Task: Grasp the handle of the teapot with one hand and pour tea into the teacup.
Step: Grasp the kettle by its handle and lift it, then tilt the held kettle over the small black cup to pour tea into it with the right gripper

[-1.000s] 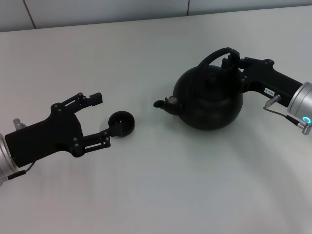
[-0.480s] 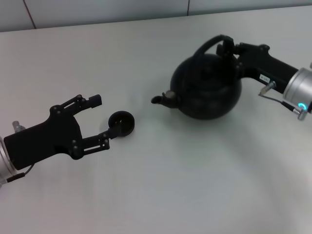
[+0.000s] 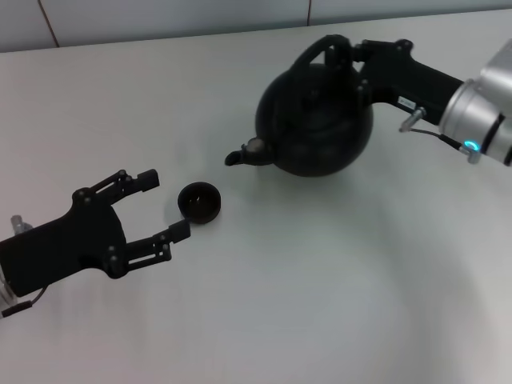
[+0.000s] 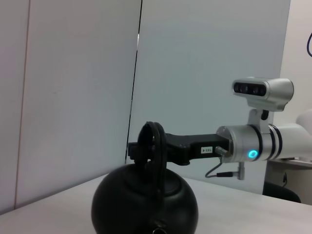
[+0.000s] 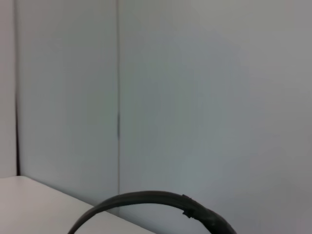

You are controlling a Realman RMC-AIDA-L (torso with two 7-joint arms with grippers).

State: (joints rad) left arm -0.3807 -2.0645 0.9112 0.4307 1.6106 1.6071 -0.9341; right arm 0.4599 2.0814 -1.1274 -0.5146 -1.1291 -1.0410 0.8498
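The head view is giving the whole layout: the teapot (image 3: 314, 124) is hanging above the white table (image 3: 320, 304) at the far right, its spout (image 3: 240, 155) pointing toward the robot's left, and the teacup (image 3: 198, 201) is sitting upright on the table, lower and to the left of the spout, well apart from it. The left wrist view is adding what the head view cannot: it is looking at the teapot (image 4: 145, 204) almost spout-on and is showing the handle (image 4: 152, 146) edge-on as a narrow upright hoop, with the right gripper (image 4: 146, 147) reaching in level from the side and pinching it near the top. The right wrist view is showing only a slice of the handle (image 5: 151, 197) arching against a pale wall, and none of that arm's own fingers.

The right gripper (image 3: 346, 56) is clamping the handle (image 3: 320, 46) at its far end, fingers pressed together around the hoop and carrying the pot's weight.

The left gripper (image 3: 164, 203) is hovering well above the table with its fingers spread wide; the teacup is sitting just beyond the fingertips (image 3: 178, 230), near the lower one, and the gripper is holding nothing
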